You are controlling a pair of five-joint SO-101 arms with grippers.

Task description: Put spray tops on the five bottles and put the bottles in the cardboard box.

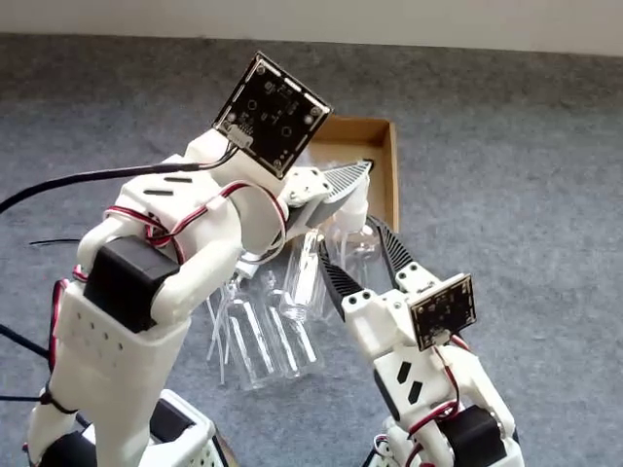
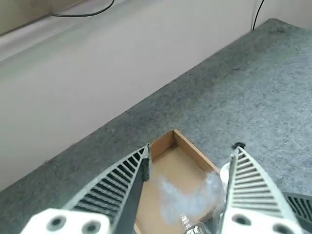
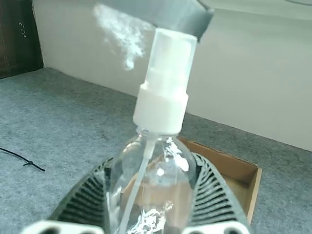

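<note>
The right gripper [image 3: 152, 168] pinches a bottle [image 3: 155, 187]; the left gripper [image 2: 192, 147], spread above its spray top [image 3: 163, 87] (seemingly seated), could knock it askew.

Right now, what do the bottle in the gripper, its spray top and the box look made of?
Bottle: clear glossy plastic, probably; the tube shows through. Spray top: opaque white plastic, smooth. Box: brown cardboard, matte.
</note>
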